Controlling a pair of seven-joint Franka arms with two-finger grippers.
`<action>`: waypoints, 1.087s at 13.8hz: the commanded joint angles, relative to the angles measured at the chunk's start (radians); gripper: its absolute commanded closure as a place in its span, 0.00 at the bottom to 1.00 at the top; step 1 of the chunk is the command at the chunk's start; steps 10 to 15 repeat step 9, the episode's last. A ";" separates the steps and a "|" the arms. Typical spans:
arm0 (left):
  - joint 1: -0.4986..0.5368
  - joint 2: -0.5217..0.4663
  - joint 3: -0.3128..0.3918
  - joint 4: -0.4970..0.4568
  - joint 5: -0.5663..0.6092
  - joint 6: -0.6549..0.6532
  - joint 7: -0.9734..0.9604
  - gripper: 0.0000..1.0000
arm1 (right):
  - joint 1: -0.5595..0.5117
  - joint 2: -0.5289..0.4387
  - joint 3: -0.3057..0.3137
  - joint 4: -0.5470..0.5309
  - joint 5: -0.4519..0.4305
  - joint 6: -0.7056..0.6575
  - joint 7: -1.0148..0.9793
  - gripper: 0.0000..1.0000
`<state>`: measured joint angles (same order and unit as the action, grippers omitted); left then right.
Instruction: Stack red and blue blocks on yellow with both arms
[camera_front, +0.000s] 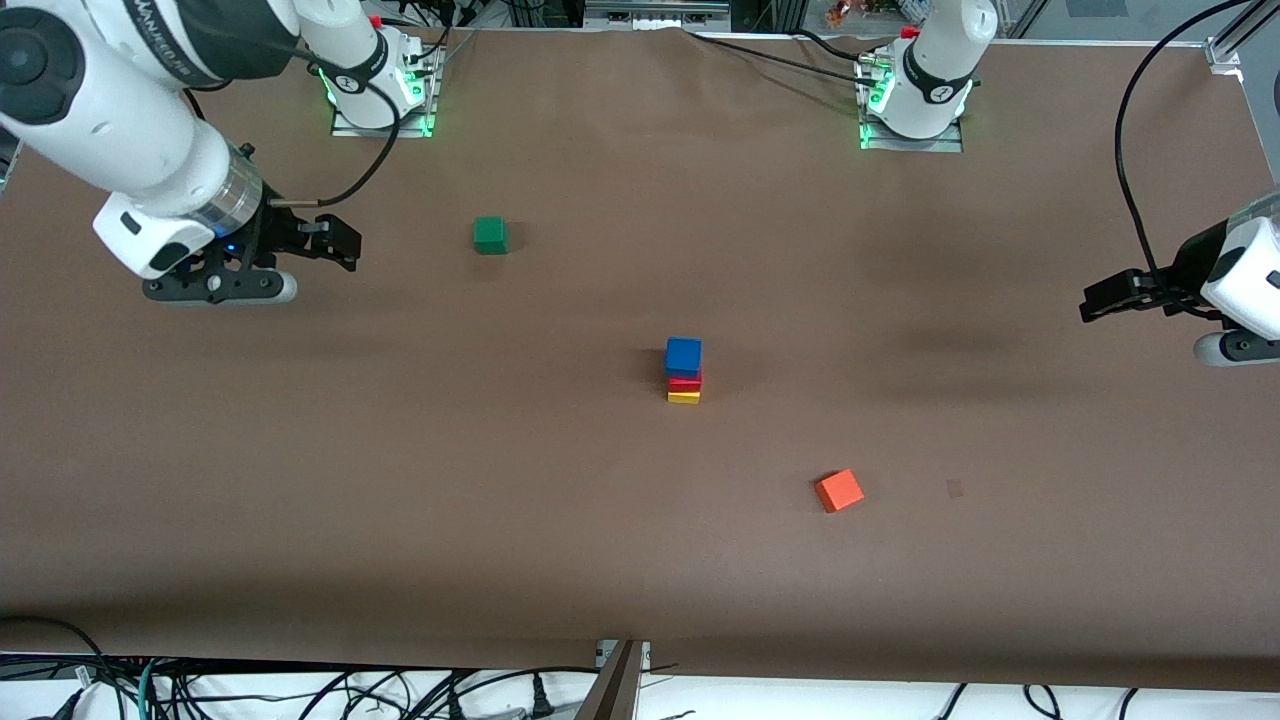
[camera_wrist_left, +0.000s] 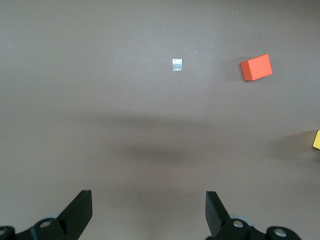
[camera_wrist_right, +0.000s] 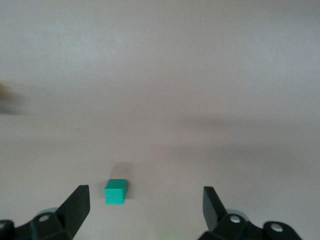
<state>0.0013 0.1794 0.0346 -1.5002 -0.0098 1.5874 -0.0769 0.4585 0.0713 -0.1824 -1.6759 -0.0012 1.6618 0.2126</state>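
Blue block on red block on yellow block stand finished mid-table, both my left gripper and right gripper wide open, empty, well away from that stack, so I judge only a careless sweep could topple it.

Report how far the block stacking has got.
Done, by the look of it: the blue block sits on the red block, which sits on the yellow block, mid-table. In hand: nothing; the left gripper and right gripper are open and empty over bare table at their own ends. Left: nothing visible; the green cube and orange-red cube lie apart.
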 joint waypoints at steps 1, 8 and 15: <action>0.000 0.020 0.004 0.034 -0.015 -0.006 0.020 0.00 | -0.011 -0.021 0.020 -0.021 -0.022 0.032 -0.061 0.00; 0.000 0.020 0.004 0.035 -0.022 -0.006 0.017 0.00 | -0.020 0.013 0.015 0.041 -0.013 0.018 -0.065 0.00; 0.002 0.020 0.004 0.035 -0.022 -0.006 0.017 0.00 | -0.020 0.013 0.015 0.039 -0.013 0.013 -0.065 0.00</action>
